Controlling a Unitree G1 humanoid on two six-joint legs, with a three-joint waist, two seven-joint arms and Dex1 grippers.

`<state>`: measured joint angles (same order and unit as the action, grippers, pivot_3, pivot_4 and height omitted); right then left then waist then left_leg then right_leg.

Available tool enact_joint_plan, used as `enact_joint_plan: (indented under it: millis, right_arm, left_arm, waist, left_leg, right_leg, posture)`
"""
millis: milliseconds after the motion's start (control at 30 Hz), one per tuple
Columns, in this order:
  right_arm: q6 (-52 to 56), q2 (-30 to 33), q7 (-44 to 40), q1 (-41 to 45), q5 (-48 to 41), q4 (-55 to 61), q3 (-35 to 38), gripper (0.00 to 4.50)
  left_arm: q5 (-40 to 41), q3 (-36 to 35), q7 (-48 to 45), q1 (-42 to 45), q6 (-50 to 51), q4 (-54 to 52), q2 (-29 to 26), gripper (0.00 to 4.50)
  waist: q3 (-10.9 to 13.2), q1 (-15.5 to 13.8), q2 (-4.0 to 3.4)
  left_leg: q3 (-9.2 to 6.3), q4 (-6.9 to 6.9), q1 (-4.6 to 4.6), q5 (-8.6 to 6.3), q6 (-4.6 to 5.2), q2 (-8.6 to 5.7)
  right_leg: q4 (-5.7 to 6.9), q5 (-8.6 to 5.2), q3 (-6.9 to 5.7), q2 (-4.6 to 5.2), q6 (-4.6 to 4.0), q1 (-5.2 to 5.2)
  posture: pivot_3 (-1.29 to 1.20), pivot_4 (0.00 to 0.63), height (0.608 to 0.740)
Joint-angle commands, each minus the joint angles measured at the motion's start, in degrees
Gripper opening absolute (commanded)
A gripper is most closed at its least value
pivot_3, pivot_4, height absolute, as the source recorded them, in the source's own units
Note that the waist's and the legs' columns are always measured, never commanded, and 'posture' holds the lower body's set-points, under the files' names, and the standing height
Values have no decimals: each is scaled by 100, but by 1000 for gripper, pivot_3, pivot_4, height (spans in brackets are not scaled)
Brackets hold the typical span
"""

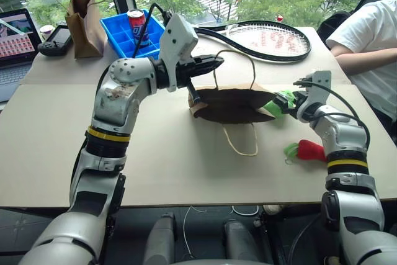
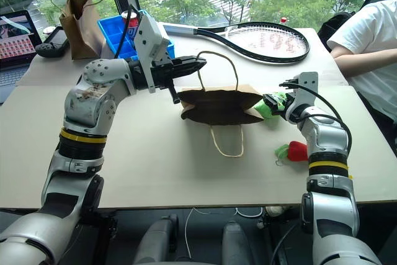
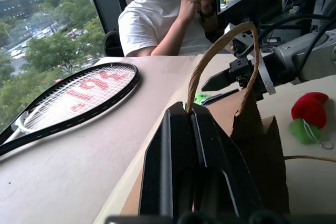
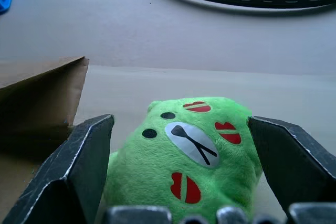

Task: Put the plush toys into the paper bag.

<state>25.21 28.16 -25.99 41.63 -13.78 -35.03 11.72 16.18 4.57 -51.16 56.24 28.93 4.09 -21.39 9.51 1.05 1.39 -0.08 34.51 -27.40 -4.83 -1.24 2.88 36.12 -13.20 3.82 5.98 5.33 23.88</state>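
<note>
The right gripper (image 4: 181, 171) had its fingers spread wide on either side of the green plush toy (image 4: 189, 156), which lay just beside the paper bag (image 1: 232, 105). The left gripper (image 1: 214, 63) was pinched together on the bag's handle (image 3: 220, 56). The red plush toy (image 1: 308, 151) lay nearby on the table (image 1: 155, 166).
</note>
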Motion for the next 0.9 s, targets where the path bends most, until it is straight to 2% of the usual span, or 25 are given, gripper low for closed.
enact_joint_plan:
  millis: [33, 167, 233, 267, 300, 367, 533, 667, 900]
  right_arm:
    - [-527, -66, -24, -3, 181, -445, -87, 3516]
    - [-717, 104, 74, -151, 168, -177, 113, 2216]
    - [-602, 498, -5, -485, 74, 550, 368, 1468]
    - [-438, 744, -83, -690, -21, 1022, 540, 1249]
    - [-262, 914, -137, -840, -136, 1390, 679, 806]
    - [360, 1265, -346, -1061, -539, 2217, 964, 170]
    - [1926, 2184, -1023, -1433, -1365, 3933, 1076, 73]
    - [3369, 2981, -1552, -1936, -2352, 5365, 1419, 73]
    - [4646, 2909, -1169, -2167, -3278, 6592, 1483, 73]
  left_arm:
    - [223, -30, 0, 297, 35, -211, 141, 0]
    - [201, 129, 7, 250, 50, -278, 192, 0]
    - [349, 168, 56, 131, 251, -473, 273, 0]
    - [406, 188, 91, 70, 344, -552, 325, 0]
    - [439, 200, 117, 26, 414, -599, 364, 0]
    - [388, 288, 199, -43, 497, -593, 433, 0]
    - [103, 631, 294, -128, 450, -397, 507, 0]
    - [445, 618, 376, -174, 762, -248, 976, 0]
    - [774, 425, 591, -223, 1330, -164, 1400, 0]
  waist:
    - [0, 9, 0]
    - [0, 23, 0]
    - [0, -13, 0]
    - [2, -44, -3]
    - [6, -77, -10]
    - [9, -95, -15]
    - [9, 21, -18]
    - [10, -4, -16]
    - [11, -25, -14]
  left_leg:
    - [0, 0, 1, 0, 0, 0]
    - [-1, -1, 13, 0, 0, 0]
    - [-1, -1, 13, 0, 0, 0]
    - [-2, -2, 10, 0, 0, -1]
    - [-3, -2, 6, 0, 0, -6]
    - [-2, -1, 4, 0, -1, -14]
    - [-4, 0, 17, -1, -1, -10]
    - [-11, 2, 36, -2, -2, 2]
    - [-12, 24, 24, -3, -2, -2]
  right_leg:
    - [0, 0, 0, 0, 0, -2]
    - [0, -1, 0, 0, 1, -15]
    - [0, -1, 0, -1, 2, -17]
    - [-3, -2, 0, -1, 3, -17]
    - [-5, -6, 0, 0, 9, -20]
    - [-11, -13, 12, 1, 18, -27]
    - [-5, -14, 15, -4, 15, -32]
    - [-9, -52, 14, -16, -12, -57]
    - [-16, -60, 16, -14, -8, -63]
  posture:
    - [0, 150, 740]
    - [0, 150, 740]
    - [0, 150, 740]
    - [0, 150, 740]
    - [0, 150, 740]
    - [0, 150, 740]
    - [0, 150, 740]
    - [0, 150, 740]
    - [0, 150, 740]
